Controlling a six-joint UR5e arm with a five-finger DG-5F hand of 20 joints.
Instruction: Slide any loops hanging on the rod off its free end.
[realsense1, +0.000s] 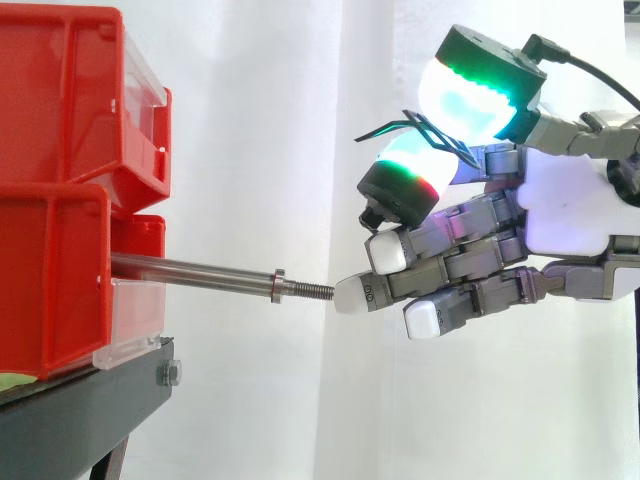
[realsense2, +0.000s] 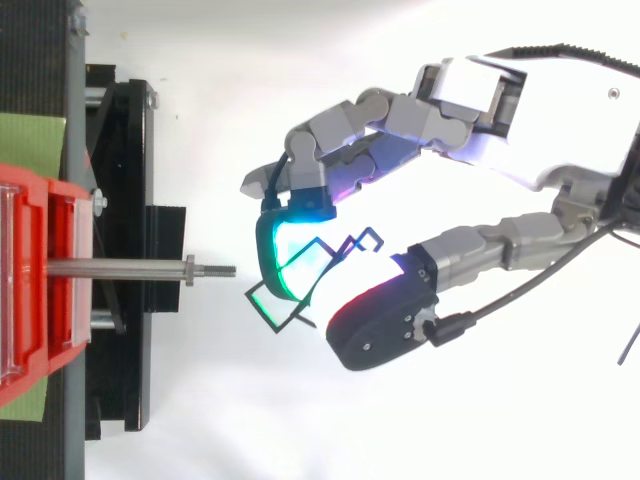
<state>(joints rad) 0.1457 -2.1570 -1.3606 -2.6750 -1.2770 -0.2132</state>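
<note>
I see the hand (realsense1: 560, 215) pinching a thin dark wire loop (realsense1: 428, 124) between two glowing pads (realsense1: 470, 100) (other fingers loosely curled), just beyond and above the threaded free end (realsense1: 312, 290) of the bare rod (realsense1: 200, 274), whose axis runs straight back into the red bins (realsense1: 60, 200).
</note>
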